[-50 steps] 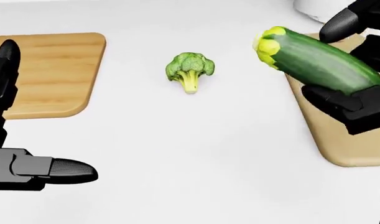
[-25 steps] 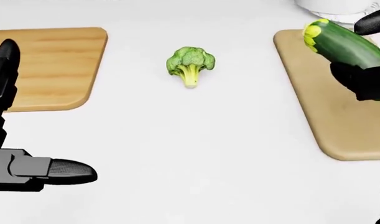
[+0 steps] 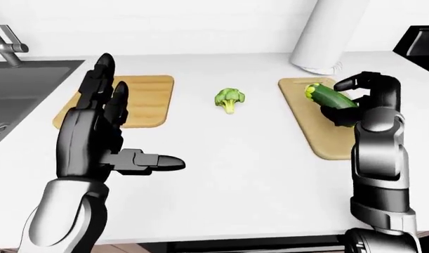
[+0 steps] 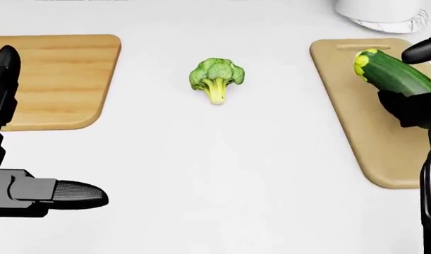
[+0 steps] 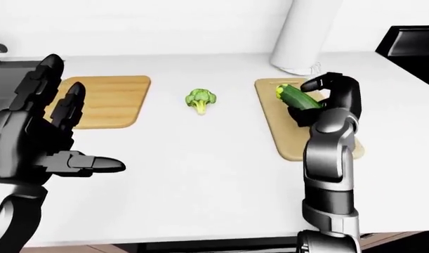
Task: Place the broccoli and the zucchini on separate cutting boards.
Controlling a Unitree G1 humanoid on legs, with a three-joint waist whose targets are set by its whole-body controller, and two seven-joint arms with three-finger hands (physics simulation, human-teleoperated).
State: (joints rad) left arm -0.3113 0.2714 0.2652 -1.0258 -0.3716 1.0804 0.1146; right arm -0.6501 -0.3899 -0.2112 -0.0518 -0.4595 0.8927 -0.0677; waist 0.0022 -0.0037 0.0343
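Zucchini (image 4: 390, 73) sits in the right hand (image 3: 362, 100), fingers wrapped round its dark green body, yellow stem end pointing left. It hangs over the far part of the right cutting board (image 4: 356, 121); whether it touches the wood can't be told from any view.

Broccoli (image 4: 216, 78) lies on the white counter (image 4: 222, 174) between the boards, stalk toward the near edge, well apart from both hands. Left cutting board (image 4: 56, 79) carries nothing.

Left hand (image 3: 95, 137) is spread wide, holding nothing, fingers up and thumb sticking out to the right, over the counter near the left board's near edge.

Risks, as judgement:
- Zucchini is round and angled across the board. If released above the surface it could roll right, off the board edge and onto the counter.
- Grip looks to be on the right part of the body, so the long free end could tip down on opening.
- Broccoli is small and top-heavy; a three-finger pinch on the crown may push it away rather than take it.

View differences:
- Head view cuts off most of the right hand and shows only its fingers round the zucchini and a strip of forearm at the frame edge; both eye views show the whole forearm and the curl of the fingers.
- Eye views also show the sink (image 3: 17, 100) and faucet (image 3: 3, 45) at far left, plus a white paper towel roll (image 3: 325, 37) just beyond the right board; head view catches only the roll's base.
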